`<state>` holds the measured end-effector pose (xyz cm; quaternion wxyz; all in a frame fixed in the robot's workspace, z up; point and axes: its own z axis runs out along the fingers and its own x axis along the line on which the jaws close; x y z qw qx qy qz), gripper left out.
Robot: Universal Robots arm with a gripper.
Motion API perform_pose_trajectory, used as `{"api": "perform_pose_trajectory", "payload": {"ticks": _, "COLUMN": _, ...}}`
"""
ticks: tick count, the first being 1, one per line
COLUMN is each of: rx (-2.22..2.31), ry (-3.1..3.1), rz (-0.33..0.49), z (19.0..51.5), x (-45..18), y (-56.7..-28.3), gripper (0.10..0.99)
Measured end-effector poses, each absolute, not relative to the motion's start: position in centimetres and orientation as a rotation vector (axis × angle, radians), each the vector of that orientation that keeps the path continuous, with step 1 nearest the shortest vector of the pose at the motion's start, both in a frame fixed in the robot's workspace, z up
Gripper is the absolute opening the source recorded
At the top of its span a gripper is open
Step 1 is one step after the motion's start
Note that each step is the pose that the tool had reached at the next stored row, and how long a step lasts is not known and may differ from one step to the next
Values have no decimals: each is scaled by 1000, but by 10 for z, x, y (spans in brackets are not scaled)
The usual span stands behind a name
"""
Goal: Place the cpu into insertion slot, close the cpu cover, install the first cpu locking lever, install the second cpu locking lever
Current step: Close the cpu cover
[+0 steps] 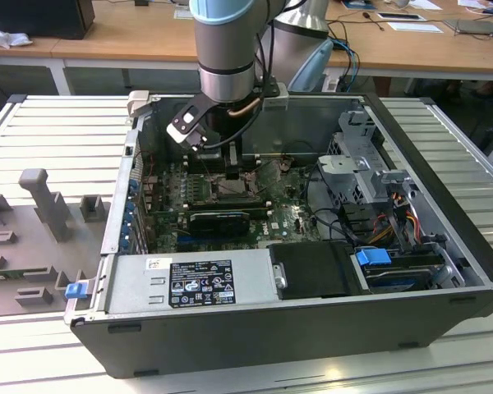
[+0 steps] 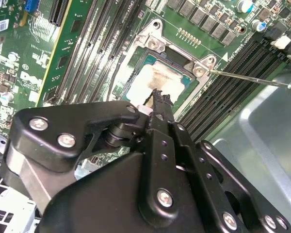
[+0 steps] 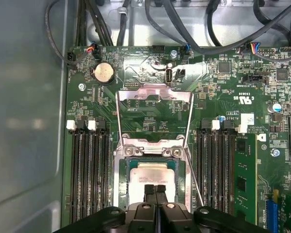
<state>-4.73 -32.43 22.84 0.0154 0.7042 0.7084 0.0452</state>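
Fingers (image 3: pixel 149 190) (pressed together) hide part of the cpu (image 3: pixel 153 174) in the insertion slot (image 3: pixel 122 169).

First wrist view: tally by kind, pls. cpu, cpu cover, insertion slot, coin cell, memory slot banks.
cpu: 1
cpu cover: 1
insertion slot: 1
coin cell: 1
memory slot banks: 2
Total: 6
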Motion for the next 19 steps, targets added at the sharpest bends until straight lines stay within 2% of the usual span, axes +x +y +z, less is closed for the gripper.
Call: {"api": "perform_pose_trajectory", "payload": {"ticks": 19, "rx": 2193, "ry": 2206, "rz": 142, "z": 234, "x": -41, "y": -325, "gripper": 106}}
